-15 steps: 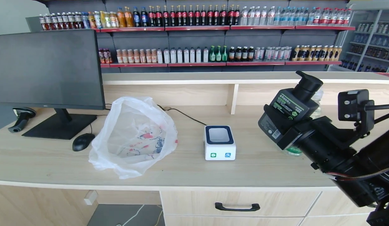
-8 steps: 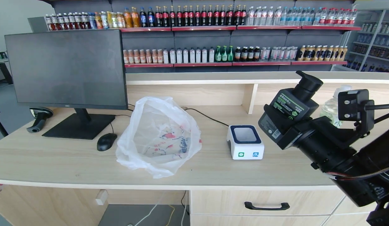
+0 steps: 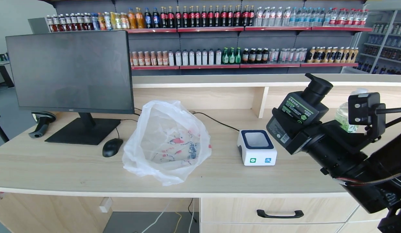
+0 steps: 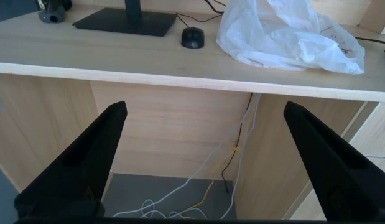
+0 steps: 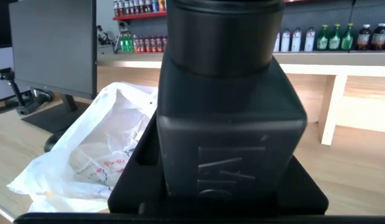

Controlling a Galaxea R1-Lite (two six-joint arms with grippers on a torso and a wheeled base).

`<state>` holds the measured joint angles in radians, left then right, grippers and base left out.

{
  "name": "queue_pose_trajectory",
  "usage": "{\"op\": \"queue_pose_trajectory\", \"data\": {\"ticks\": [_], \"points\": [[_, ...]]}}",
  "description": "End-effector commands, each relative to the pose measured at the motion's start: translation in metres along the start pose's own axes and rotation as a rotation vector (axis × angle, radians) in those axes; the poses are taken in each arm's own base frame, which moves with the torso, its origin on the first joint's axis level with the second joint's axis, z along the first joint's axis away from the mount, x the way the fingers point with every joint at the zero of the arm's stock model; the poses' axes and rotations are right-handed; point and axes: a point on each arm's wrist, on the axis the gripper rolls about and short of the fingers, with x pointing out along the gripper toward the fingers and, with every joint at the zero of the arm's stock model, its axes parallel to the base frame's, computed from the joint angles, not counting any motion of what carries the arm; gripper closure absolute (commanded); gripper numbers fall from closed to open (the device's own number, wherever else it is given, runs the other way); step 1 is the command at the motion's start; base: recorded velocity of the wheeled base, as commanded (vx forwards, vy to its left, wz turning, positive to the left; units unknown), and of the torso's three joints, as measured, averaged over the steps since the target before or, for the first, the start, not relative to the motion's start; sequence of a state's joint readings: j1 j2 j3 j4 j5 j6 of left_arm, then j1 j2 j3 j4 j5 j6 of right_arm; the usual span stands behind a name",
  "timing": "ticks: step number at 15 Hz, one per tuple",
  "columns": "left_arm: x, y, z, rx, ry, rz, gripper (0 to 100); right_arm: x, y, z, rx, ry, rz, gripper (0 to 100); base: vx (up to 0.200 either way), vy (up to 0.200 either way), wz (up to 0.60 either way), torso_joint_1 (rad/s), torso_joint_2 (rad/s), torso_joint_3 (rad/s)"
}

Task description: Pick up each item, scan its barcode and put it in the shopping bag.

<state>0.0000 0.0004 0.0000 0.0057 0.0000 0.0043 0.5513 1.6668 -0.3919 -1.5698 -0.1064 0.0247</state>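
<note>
The left gripper (image 4: 204, 112) hangs below the front edge of the counter (image 3: 58, 168), its two dark fingers spread wide apart with nothing between them, facing the wooden front panel and the loose cables beneath. A black drawer handle (image 3: 280, 213) sits on the front under the counter's right half. Above the right part of the counter the right gripper (image 3: 296, 140) is clamped on the base of a black bottle (image 3: 299, 111), held clear of the surface and tilted so that its black cap points up and away. Near the middle of the front edge lies the shopping bag (image 3: 168, 142), a crumpled white plastic one with red and blue print, its mouth open. Just beside it towards the right end stands the white barcode scanner (image 3: 257, 147), window up, below and beside the held bottle. A black mouse (image 3: 112, 147) lies close to the bag on its other side, before the dark monitor (image 3: 71, 71); a handheld scanner (image 3: 41, 123) rests near the left end. Behind the right arm stands what seems a clear bottle (image 3: 344, 115) with a green label, mostly hidden. Beyond the counter, shelves (image 3: 220, 29) carry rows of drinks.
</note>
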Motion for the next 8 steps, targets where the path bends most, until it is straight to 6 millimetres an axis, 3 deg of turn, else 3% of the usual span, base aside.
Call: {"op": "queue_pose_trajectory", "data": {"ticks": [1,5,8], "points": [[0.0,0.0,0.0,0.0,0.0,0.0,0,0.0002,0.0002,-0.0011,0.0,0.003,0.001,100,0.0,-0.2,0.0,-0.002,0.0,0.002],[0.0001,0.0,0.0,0.0,0.001,0.0,0,0.0,0.0002,-0.0014,0.0,0.005,0.001,100,0.0,-0.2,0.0,0.001,0.0,0.002],[0.0001,0.0,0.0001,-0.001,0.0,0.0,0,0.0008,0.0003,-0.0017,0.0,0.005,0.001,100,0.0,0.0,0.0,0.0,0.0,0.0]]}}
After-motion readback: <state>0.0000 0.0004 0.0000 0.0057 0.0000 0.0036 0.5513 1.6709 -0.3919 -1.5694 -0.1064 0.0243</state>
